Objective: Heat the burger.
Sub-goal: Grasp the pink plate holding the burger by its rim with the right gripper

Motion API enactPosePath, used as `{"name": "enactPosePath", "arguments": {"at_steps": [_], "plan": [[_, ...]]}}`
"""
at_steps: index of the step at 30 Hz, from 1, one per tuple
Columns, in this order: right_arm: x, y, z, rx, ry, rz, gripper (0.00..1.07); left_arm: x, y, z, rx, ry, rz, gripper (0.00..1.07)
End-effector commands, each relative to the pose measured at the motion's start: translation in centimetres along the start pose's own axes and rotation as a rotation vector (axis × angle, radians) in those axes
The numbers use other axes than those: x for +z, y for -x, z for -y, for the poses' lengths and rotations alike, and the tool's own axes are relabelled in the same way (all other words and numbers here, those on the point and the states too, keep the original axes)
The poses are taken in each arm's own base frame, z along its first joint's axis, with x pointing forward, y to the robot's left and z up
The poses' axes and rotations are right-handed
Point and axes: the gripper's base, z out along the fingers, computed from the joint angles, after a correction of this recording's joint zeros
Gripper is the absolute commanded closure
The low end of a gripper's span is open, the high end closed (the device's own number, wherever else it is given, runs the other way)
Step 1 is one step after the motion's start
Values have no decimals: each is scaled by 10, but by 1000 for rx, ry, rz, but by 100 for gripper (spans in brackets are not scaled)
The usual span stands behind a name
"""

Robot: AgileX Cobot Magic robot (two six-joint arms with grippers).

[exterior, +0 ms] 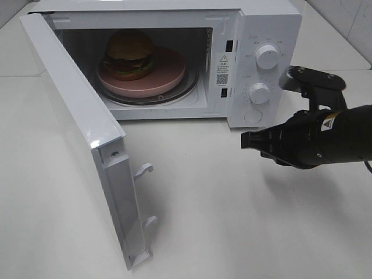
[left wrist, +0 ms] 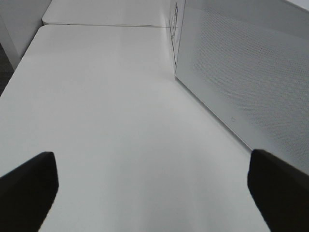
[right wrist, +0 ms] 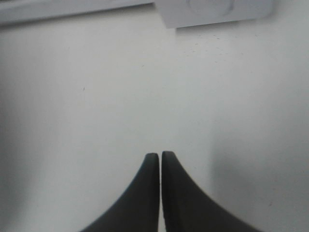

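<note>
The burger (exterior: 129, 54) sits on a pinkish round plate (exterior: 168, 72) inside the white microwave (exterior: 261, 29), whose door (exterior: 87, 139) hangs wide open toward the front left. My right gripper (exterior: 245, 140) hovers over the table just below the microwave's control panel, shut with nothing between its fingers (right wrist: 149, 193). In the left wrist view my left gripper (left wrist: 152, 186) stands wide open over bare table, beside the outer face of the open door (left wrist: 241, 72). The left arm does not show in the exterior high view.
Two knobs (exterior: 267, 57) (exterior: 259, 93) sit on the microwave's right panel. A glass turntable (exterior: 192, 87) lies under the plate. The door's latch hooks (exterior: 143, 170) jut out toward the table's middle. White table (exterior: 232, 221) spreads in front.
</note>
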Motion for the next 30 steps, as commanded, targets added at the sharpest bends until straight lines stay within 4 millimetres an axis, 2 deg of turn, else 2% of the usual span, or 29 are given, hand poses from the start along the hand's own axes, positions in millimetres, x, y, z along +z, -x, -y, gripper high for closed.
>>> {"name": "enactPosePath", "arguments": {"at_steps": [1, 2, 3, 4, 5, 6, 7, 8, 9, 10, 12, 14, 15, 16, 17, 19, 20, 21, 22, 23, 29, 30], "plan": [[-6, 5, -6, -300, 28, -101, 96, 0, -1, 0, -2, 2, -2, 7], [-6, 5, -6, -300, 28, -101, 96, 0, -1, 0, -2, 2, -2, 7], [-8, 10, -9, -365, 38, -121, 87, 0, -1, 0, -2, 2, -2, 7], [-9, 15, -10, -415, 39, -126, 72, 0, -1, 0, -2, 2, -2, 7], [-9, 15, -10, -415, 39, -126, 72, 0, -1, 0, -2, 2, -2, 7], [-10, 18, -11, -442, 39, -126, 64, 0, -1, 0, -2, 2, -2, 7], [-12, 24, -12, -519, 39, -130, 43, 0, -1, 0, -2, 2, -2, 7], [-12, 24, -12, -519, 39, -130, 43, 0, -1, 0, -2, 2, -2, 7], [-13, 29, -14, -615, 46, -160, 23, 0, -1, 0, -2, 2, -2, 7], [-13, 29, -14, -615, 46, -160, 23, 0, -1, 0, -2, 2, -2, 7], [-12, 40, -18, -759, 76, -220, 6, 0, -1, 0, -2, 2, -2, 7], [-12, 42, -19, -800, 88, -245, 7, 0, -1, 0, -2, 2, -2, 7], [-10, 49, -27, -888, 110, -267, 7, 0, -1, 0, -2, 2, -2, 7], [-10, 49, -27, -888, 110, -267, 7, 0, -1, 0, -2, 2, -2, 7], [-9, 59, -35, -985, 134, -278, 7, 0, -1, 0, -2, 2, -2, 7], [-9, 64, -39, -1028, 146, -279, 7, 0, -1, 0, -2, 2, -2, 7], [-4, 69, -48, -1137, 185, -310, 8, 0, -1, 0, -2, 2, -2, 7], [-4, 69, -48, -1137, 185, -310, 8, 0, -1, 0, -2, 2, -2, 7], [1, 74, -54, -1287, 226, -354, 9, 0, -1, 0, -2, 2, -2, 7], [4, 76, -57, -1350, 245, -373, 9, 0, -1, 0, -2, 2, -2, 7], [22, 96, -76, -1482, 278, -433, 12, 0, -1, 0, -2, 2, -2, 7], [28, 106, -86, -1510, 268, -419, 12, 0, -1, 0, -2, 2, -2, 7]]}}
